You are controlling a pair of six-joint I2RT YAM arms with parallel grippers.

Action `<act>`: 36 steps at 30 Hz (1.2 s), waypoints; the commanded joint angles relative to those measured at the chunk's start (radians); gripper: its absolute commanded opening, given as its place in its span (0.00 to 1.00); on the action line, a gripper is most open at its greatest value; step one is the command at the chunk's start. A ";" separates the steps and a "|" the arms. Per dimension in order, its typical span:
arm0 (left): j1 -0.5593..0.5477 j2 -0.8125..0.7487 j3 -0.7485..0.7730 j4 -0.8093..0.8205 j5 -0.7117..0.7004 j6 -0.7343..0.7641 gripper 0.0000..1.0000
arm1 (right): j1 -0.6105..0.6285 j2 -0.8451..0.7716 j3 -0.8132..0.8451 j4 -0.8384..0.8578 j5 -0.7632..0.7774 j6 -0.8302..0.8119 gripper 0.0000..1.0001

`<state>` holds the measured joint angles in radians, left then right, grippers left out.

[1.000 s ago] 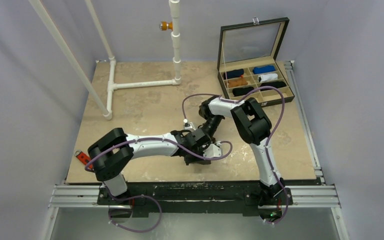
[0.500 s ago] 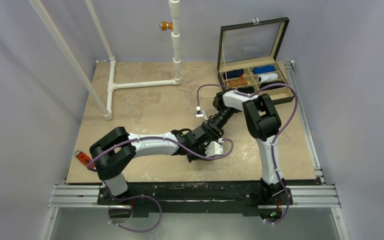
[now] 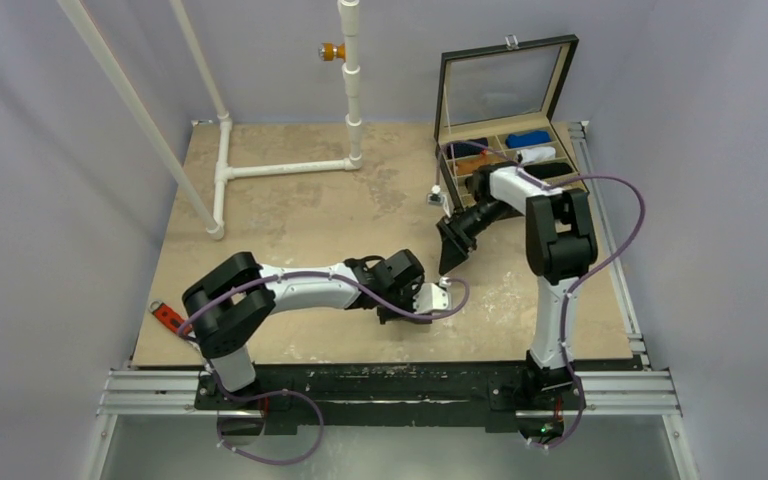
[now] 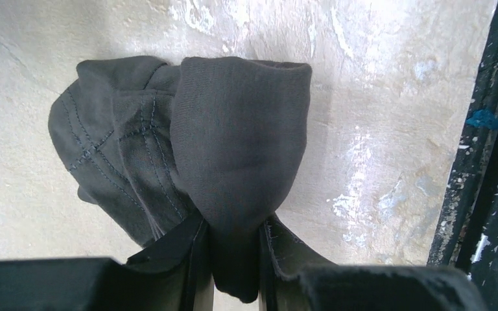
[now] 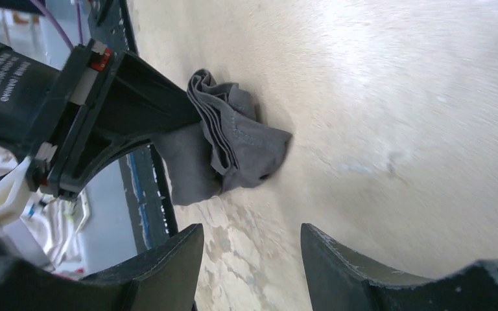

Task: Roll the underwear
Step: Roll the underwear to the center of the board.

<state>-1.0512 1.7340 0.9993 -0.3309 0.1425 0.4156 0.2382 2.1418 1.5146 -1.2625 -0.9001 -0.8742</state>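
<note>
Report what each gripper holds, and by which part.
Left gripper pinches the underwear by the gathered end of its fold; right gripper is open, holding nothing.

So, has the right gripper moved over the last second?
Yes. The right gripper has drawn away from the underwear, up the table toward the organizer box.

Pale lilac walls [image 3: 50, 250], mottled beige tabletop [image 3: 300, 220]

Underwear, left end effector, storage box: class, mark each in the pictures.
underwear [image 4: 240, 149], left wrist view, folded outer flap.
left end effector [image 4: 232, 249], left wrist view, between its fingertips.
storage box [image 3: 505, 85], top external view, open glass lid.
</note>
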 commanded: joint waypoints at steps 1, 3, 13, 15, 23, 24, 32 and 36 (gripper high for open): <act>0.036 0.069 0.007 -0.071 0.129 0.001 0.00 | -0.102 -0.118 -0.023 0.016 -0.025 -0.050 0.57; 0.073 0.087 0.030 -0.096 0.191 -0.004 0.00 | -0.147 -0.165 -0.052 0.040 -0.039 -0.044 0.57; 0.232 0.302 0.297 -0.353 0.531 0.006 0.00 | -0.214 -0.484 -0.292 0.342 0.024 0.134 0.57; 0.258 0.359 0.356 -0.409 0.601 0.015 0.00 | -0.214 -0.568 -0.341 0.405 0.049 0.163 0.57; 0.345 0.549 0.572 -0.599 0.771 0.030 0.00 | -0.207 -0.805 -0.495 0.528 0.128 0.156 0.59; 0.351 0.573 0.601 -0.622 0.784 0.037 0.00 | -0.200 -0.830 -0.511 0.540 0.140 0.154 0.59; 0.373 0.725 0.771 -0.791 0.855 0.063 0.00 | 0.035 -0.985 -0.644 0.704 0.370 0.200 0.61; 0.384 0.751 0.792 -0.815 0.864 0.060 0.00 | 0.159 -0.997 -0.677 0.756 0.467 0.198 0.63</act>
<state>-0.6712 2.4241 1.7737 -1.1194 1.0779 0.4156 0.3141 1.1671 0.8635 -0.6151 -0.5694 -0.6907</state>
